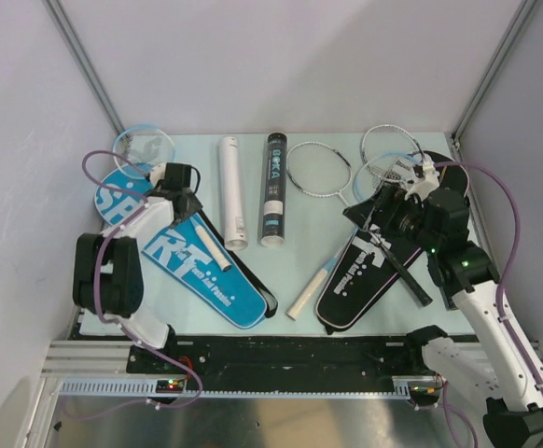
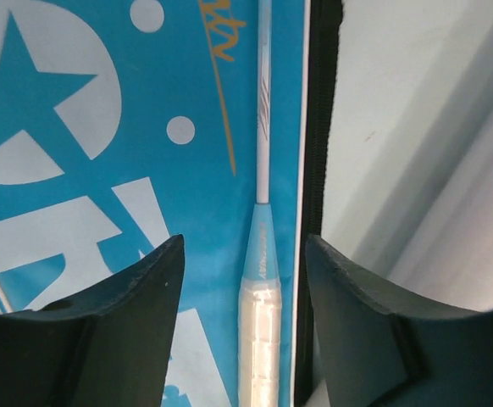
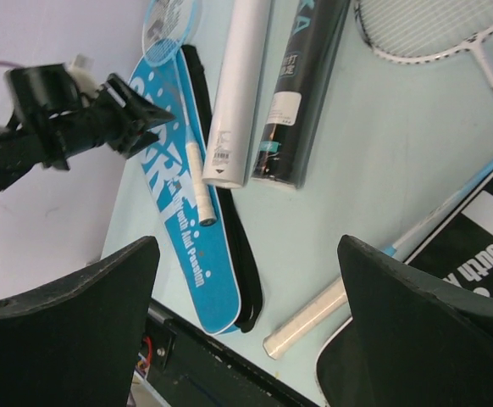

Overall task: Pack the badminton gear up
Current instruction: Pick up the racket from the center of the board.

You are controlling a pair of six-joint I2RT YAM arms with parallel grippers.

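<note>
Reading from the near edge, I see the blue cover (image 1: 217,280) lying at left and the black cover (image 1: 360,275) at right, with a white-gripped handle (image 1: 309,291) between them. My left gripper (image 2: 245,254) is released, its fingers spread either side of the light blue racket (image 2: 262,161), which rests on the blue cover. My right gripper (image 3: 246,254) is likewise spread wide, grasping nothing, in the air by the black cover's left edge. Beyond, the white tube (image 1: 232,191) and black tube (image 1: 273,187) lie side by side, and the silver rackets (image 1: 320,171) lie to their right.

The blue cover (image 3: 183,271) reads "Youth And Passion"; the black cover (image 3: 484,250) shows "Youth".
</note>
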